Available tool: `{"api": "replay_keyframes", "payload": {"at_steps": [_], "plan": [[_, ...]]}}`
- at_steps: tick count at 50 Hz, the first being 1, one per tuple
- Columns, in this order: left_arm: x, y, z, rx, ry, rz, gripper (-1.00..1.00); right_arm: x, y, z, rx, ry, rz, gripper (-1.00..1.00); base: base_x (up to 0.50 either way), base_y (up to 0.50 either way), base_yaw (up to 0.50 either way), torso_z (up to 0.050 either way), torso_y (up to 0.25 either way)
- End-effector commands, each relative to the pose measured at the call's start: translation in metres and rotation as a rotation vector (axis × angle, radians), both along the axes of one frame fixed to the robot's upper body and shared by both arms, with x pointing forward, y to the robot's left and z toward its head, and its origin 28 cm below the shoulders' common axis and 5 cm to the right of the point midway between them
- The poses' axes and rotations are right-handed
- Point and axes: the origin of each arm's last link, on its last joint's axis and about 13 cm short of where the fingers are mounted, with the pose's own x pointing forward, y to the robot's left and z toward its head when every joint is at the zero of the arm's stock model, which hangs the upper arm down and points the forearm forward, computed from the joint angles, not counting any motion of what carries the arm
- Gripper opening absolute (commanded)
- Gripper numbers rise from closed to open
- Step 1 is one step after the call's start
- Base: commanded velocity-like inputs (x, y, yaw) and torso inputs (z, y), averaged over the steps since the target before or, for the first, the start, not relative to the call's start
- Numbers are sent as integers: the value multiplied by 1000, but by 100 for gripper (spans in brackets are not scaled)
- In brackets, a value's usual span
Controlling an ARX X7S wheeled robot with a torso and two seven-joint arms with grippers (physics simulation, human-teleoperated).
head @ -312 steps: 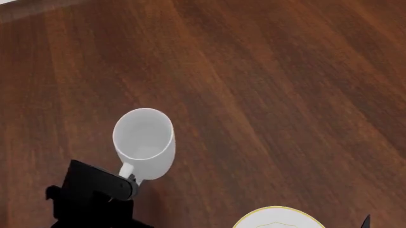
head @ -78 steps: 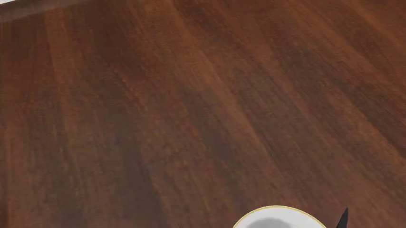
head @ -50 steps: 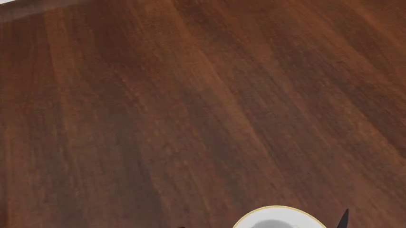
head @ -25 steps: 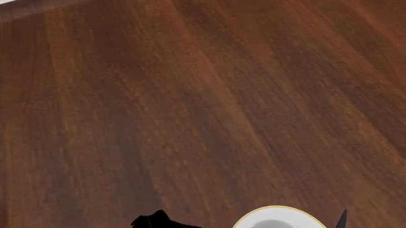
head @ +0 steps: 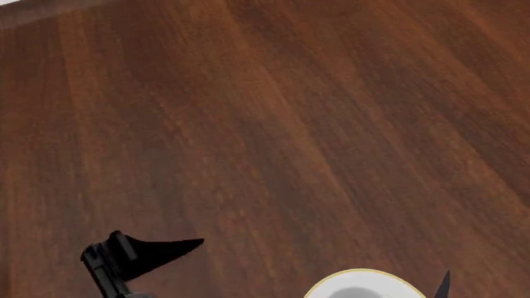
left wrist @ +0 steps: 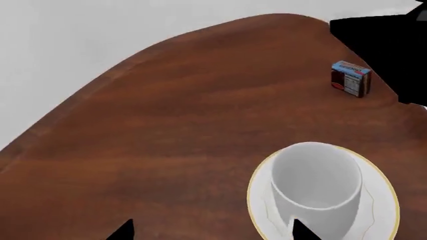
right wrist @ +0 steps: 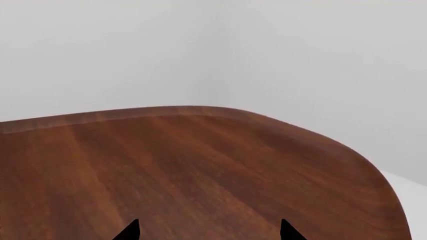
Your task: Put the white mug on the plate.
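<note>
In the left wrist view the white mug (left wrist: 317, 182) stands upright on the plate (left wrist: 381, 200), a white plate with a thin gold rim. My left gripper (left wrist: 210, 231) is open and empty, its two black fingertips (left wrist: 123, 231) spread wide, one tip in front of the mug's base. In the head view only the plate's far rim (head: 356, 276) shows at the bottom edge, and the left gripper (head: 136, 257) sits to its left over the table. My right gripper (right wrist: 208, 231) is open and empty over bare wood.
The dark wooden table (head: 265, 124) has a rounded edge (left wrist: 100, 85) against a pale background. A small blue and red box (left wrist: 349, 78) stands far from the plate. A black part of the robot (left wrist: 387, 45) crosses one corner of the left wrist view.
The mug has gone from the table to the plate. My left gripper, empty, has moved away from the plate to the left and further into the head view.
</note>
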Motion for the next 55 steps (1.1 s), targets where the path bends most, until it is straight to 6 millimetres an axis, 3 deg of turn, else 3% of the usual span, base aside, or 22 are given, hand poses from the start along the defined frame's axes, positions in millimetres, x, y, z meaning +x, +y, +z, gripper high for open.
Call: {"api": "replay_keyframes", "payload": {"at_steps": [1,25,55], "plan": [[-20,27,18,-61,-106,101,100,-1,1,3,-6,-3,2,100,0,0,0,0,0],[-30,69,16,-75,-153,406,100,-3,0,1,-5,-2,1,100,0,0,0,0,0],[-42,99,-1,-123,-163,653,100,-11,-2,2,-29,3,-23,100,0,0,0,0,0]]}}
